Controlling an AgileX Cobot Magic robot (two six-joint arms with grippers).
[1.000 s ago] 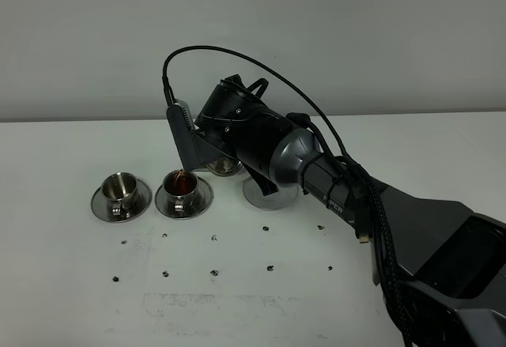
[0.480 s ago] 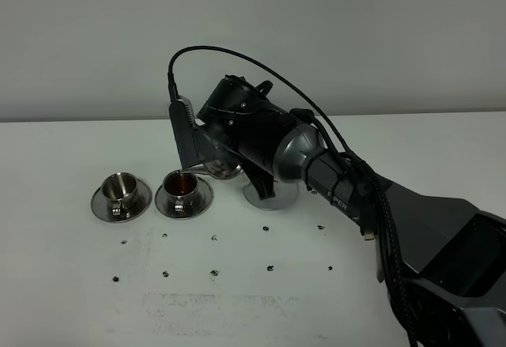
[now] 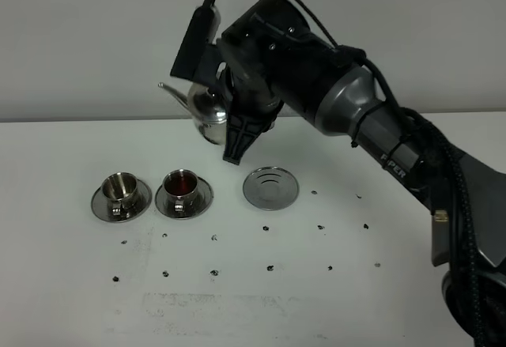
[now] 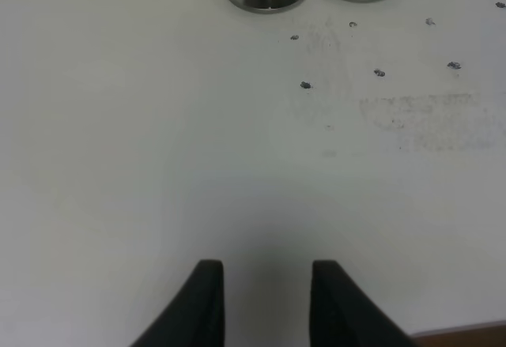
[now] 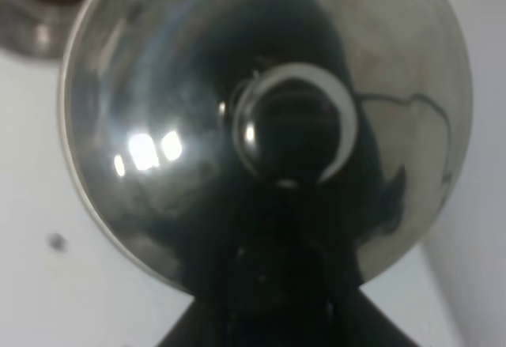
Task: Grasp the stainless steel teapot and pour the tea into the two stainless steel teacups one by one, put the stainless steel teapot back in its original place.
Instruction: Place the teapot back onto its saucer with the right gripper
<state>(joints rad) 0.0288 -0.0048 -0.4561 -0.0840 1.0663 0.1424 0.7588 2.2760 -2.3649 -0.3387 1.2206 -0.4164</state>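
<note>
One stainless steel teapot [image 3: 207, 112] hangs in the air, clear of the table [image 3: 79, 284] and roughly upright. Its thin spout [image 3: 170, 91] points to the left side of the exterior high view. In that view it sits above and behind the gap between the tea-filled teacup [image 3: 182, 183] and the bare saucer [image 3: 270, 186], touching neither.

The right gripper [image 3: 236, 145] is clamped on the teapot at the side away from the spout. One dark finger runs down past the pot's body; the contact itself is hidden by the wrist. The right wrist view looks straight down on the lid, and the round knob [image 5: 292, 126] sits near mid-frame. The gripper's dark body fills the edge below the knob, and the rim of the tea-filled teacup shows at one corner.

The two cups stand on their saucers side by side, close but apart. The tea-filled teacup, nearer the bare saucer, holds red-brown liquid. The empty teacup [image 3: 120, 189], further out, shows only a bright steel interior. The bare saucer lies flat on the table and carries nothing.

The left gripper [image 4: 265, 307] hovers over plain table, well apart from the cups. Its two fingers are spread with a clear gap, gripping nothing.

Small dark specks [image 3: 213, 271] dot the white surface in front of the cups and saucer.
</note>
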